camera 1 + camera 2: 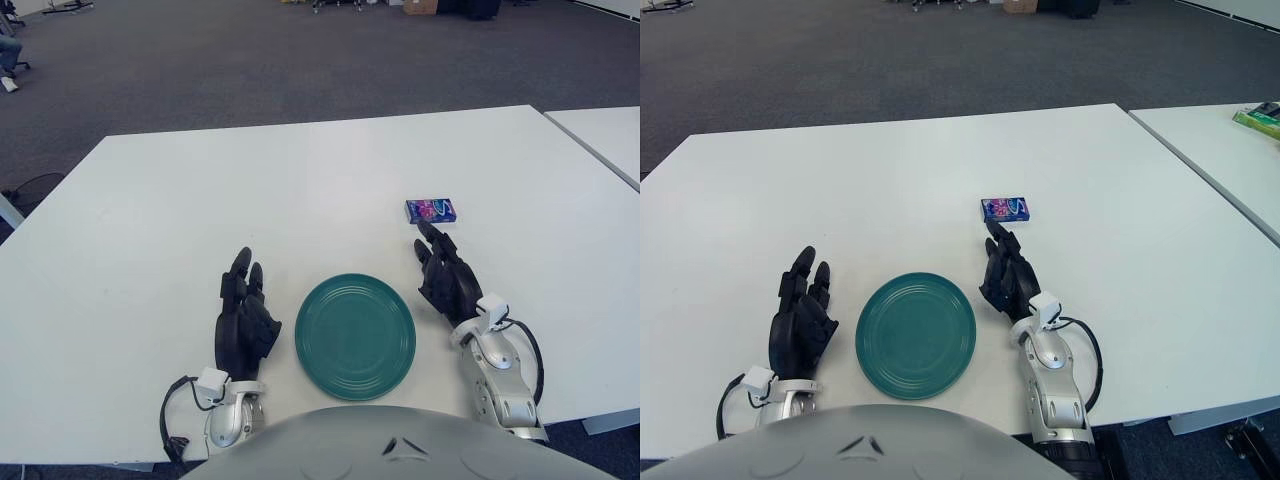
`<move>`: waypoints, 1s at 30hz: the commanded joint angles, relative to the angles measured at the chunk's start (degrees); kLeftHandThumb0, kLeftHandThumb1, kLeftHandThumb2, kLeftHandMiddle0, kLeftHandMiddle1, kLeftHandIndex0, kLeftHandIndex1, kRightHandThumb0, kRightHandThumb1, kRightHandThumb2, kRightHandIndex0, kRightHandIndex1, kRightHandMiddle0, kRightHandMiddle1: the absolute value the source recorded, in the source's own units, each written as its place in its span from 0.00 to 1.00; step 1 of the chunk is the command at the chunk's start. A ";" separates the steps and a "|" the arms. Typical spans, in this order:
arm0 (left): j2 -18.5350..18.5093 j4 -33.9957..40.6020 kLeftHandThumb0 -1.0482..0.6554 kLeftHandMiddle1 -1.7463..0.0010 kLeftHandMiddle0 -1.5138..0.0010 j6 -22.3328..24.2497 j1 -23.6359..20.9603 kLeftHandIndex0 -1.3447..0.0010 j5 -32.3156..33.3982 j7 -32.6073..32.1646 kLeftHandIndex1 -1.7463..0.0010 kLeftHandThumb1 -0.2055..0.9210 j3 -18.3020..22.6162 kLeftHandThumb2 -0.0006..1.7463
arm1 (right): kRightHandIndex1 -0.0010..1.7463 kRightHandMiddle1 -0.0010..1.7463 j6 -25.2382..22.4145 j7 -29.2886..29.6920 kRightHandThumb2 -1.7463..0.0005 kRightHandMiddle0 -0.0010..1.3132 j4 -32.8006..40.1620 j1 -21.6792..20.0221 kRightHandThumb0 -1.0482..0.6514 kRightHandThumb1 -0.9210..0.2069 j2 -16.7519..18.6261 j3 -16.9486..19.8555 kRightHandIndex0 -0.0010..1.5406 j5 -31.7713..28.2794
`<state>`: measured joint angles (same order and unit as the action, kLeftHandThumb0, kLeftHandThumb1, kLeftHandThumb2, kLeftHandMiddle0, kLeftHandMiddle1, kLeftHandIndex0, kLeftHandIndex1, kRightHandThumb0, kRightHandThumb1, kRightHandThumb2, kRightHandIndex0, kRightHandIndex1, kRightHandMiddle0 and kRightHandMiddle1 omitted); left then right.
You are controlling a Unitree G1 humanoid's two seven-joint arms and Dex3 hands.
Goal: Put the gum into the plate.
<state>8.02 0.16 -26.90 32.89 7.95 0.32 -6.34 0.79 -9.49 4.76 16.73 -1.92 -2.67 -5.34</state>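
Note:
A small blue and purple gum pack (431, 210) lies flat on the white table (250, 190), right of centre. A round green plate (355, 336) sits near the table's front edge, with nothing on it. My right hand (447, 276) hovers just above the table just right of the plate, fingers stretched out and empty, fingertips a short way in front of the gum and not touching it. My left hand (243, 318) is held just above the table left of the plate, fingers relaxed and empty.
A second white table (1230, 150) stands close on the right with a narrow gap between; a green object (1260, 118) lies on it. Grey carpet lies beyond the table's far edge.

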 commanded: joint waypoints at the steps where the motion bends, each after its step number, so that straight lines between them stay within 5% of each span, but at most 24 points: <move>1: 0.87 -0.70 0.12 1.00 0.85 1.26 1.11 1.00 -0.47 -0.81 0.70 1.00 0.20 0.57 | 0.01 0.22 -3.50 -0.07 0.47 0.00 -2.96 0.55 0.21 0.00 -0.55 0.13 0.09 -0.10; 10: 1.79 -2.28 0.11 0.99 0.83 1.34 -0.38 1.00 0.68 -1.16 0.67 1.00 0.39 0.56 | 0.01 0.31 -2.47 -1.91 0.49 0.00 5.06 -7.09 0.22 0.00 -4.36 0.09 0.12 1.83; 14: 2.15 -3.23 0.10 0.99 0.81 1.50 -1.22 1.00 1.70 -1.02 0.63 1.00 0.55 0.55 | 0.02 0.39 7.60 0.15 0.53 0.00 8.09 -12.68 0.23 0.00 -8.79 0.00 0.17 10.96; 20: 2.38 -4.75 0.09 0.99 0.79 0.78 -2.81 1.00 1.65 -1.15 0.58 1.00 0.67 0.54 | 0.05 0.50 17.21 3.99 0.61 0.01 2.14 -23.73 0.23 0.00 -14.23 2.94 0.27 17.88; 24: 2.51 -5.31 0.09 0.98 0.77 0.57 -3.43 1.00 1.58 -1.36 0.53 1.00 0.76 0.53 | 0.06 0.53 20.43 5.93 0.64 0.03 -1.94 -27.29 0.22 0.00 -16.05 3.34 0.32 20.40; 27: 2.67 -5.03 0.10 0.98 0.75 0.99 -3.66 0.99 1.19 -2.01 0.52 1.00 0.70 0.52 | 0.07 0.55 22.20 10.70 0.65 0.05 -10.32 -35.76 0.22 0.00 -17.72 0.71 0.35 28.69; 30: 2.65 -5.04 0.10 0.97 0.73 1.10 -3.87 0.98 1.03 -2.30 0.50 1.00 0.62 0.52 | 0.08 0.55 23.34 13.50 0.67 0.07 -14.67 -39.50 0.21 0.00 -18.38 -0.98 0.36 32.78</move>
<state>8.57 -2.39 -27.77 29.70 8.93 -1.03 -5.97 22.95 1.78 -5.00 -19.13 -19.72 -1.57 23.18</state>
